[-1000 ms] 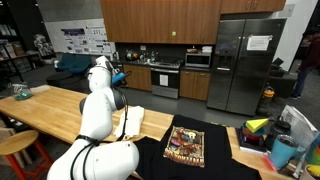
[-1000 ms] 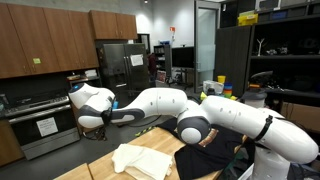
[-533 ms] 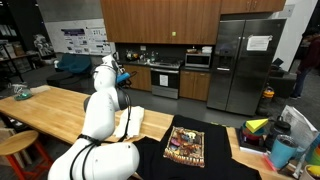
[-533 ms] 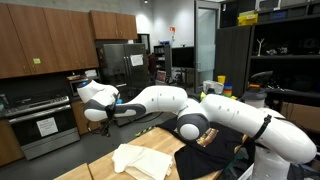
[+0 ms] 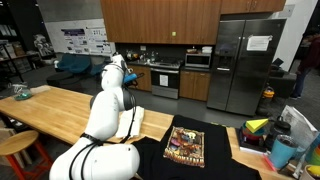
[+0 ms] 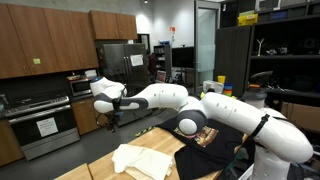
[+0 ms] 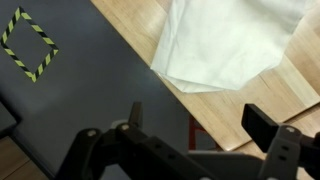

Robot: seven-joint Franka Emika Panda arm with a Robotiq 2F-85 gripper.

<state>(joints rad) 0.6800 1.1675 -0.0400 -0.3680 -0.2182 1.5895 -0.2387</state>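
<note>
My gripper [image 7: 200, 125] is open and empty, its two dark fingers spread wide. It hangs high in the air past the edge of the wooden table [image 7: 150, 25], over dark floor. In both exterior views the white arm reaches up and away from the table, with the gripper [image 5: 128, 79] [image 6: 108, 116] well above it. A crumpled white cloth [image 7: 235, 40] lies on the table below; it also shows in both exterior views [image 5: 135, 122] [image 6: 140, 160]. A black T-shirt with a colourful print [image 5: 185, 147] lies beside the cloth.
A yellow-and-black tape square [image 7: 28, 45] marks the floor. A red stool [image 5: 15, 146] stands at the table's near side. Bins and containers [image 5: 285, 140] crowd one end of the table. Kitchen cabinets and a steel fridge [image 5: 240, 65] stand behind.
The arm's wrist and gripper have swung sideways, to the right in both exterior views. The cloth and T-shirt have not moved.
</note>
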